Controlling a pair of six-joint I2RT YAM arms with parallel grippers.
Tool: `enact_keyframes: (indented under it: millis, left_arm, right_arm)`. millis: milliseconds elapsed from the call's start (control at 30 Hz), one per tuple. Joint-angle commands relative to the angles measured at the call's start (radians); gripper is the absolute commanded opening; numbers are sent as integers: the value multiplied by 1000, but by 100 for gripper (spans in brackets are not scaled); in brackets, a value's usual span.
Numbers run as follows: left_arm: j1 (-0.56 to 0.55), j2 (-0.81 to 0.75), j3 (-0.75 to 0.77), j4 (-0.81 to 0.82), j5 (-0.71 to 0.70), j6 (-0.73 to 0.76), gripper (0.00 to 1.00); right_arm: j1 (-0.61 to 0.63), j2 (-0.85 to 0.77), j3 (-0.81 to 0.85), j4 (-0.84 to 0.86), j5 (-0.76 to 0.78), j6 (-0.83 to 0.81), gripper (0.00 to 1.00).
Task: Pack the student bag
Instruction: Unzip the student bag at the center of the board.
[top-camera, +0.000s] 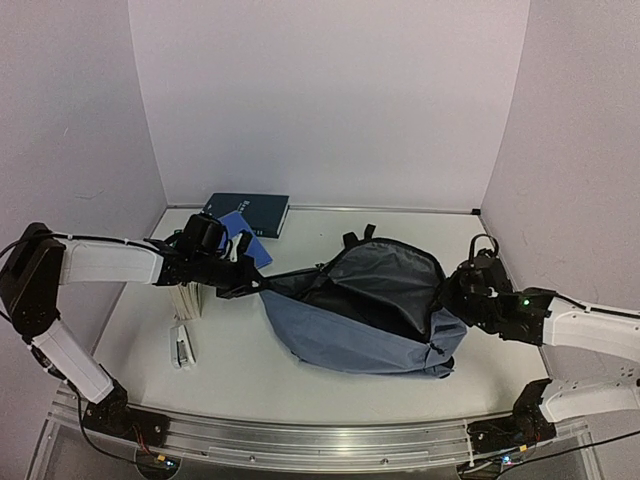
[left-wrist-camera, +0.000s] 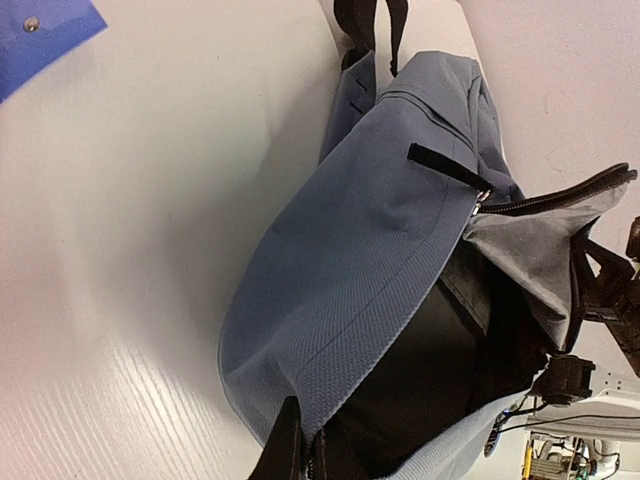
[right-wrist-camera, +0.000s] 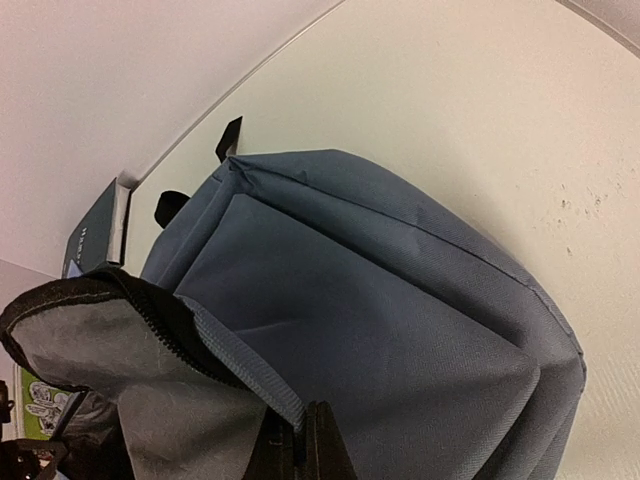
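The student bag (top-camera: 350, 335), blue-grey with a dark lining, lies in the middle of the table with its main opening (top-camera: 375, 285) spread wide. My left gripper (top-camera: 252, 286) is shut on the bag's rim at the left end of the opening; the left wrist view shows the fingertips (left-wrist-camera: 285, 445) pinching the blue-grey edge (left-wrist-camera: 340, 340). At the right end my right gripper (top-camera: 456, 296) is shut on the rim as well. In the right wrist view its fingers (right-wrist-camera: 325, 445) clamp the ribbed edge (right-wrist-camera: 240, 365) beside the zipper. The bag is stretched between both grippers.
A dark teal book (top-camera: 248, 213) lies at the back left, with a blue book (top-camera: 248, 243) in front of it. More books (top-camera: 187, 298) are stacked under my left arm, and a small white object (top-camera: 182, 346) lies near them. Walls close in on three sides.
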Motion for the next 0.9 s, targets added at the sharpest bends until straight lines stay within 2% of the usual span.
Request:
enact_keyframes:
  millis: [0,267,333,433,600,867]
  left_arm:
    - [85,49,104,-52,-5,91,0]
    - [96,300,353,-11,112,187,1]
    - [96,360,409,-2,130,191,4]
    - [96,390,451,9,141,188,16]
    - [96,313,458,-8,116,192,46]
    - [96,102,427,-201,-6,221,72]
  right_arm:
    - [-37,-10,-39,-52,114,48,0]
    - [-35,40,-66,89,-97,-36,0]
    - [-35,61,-82,139,-147,-36,0]
    - [-35,111,-95,202,-190,-22,0]
    - [-35,243,-89,271,-226,-9,0]
    - [-35,313,-57,279,-184,-25,2]
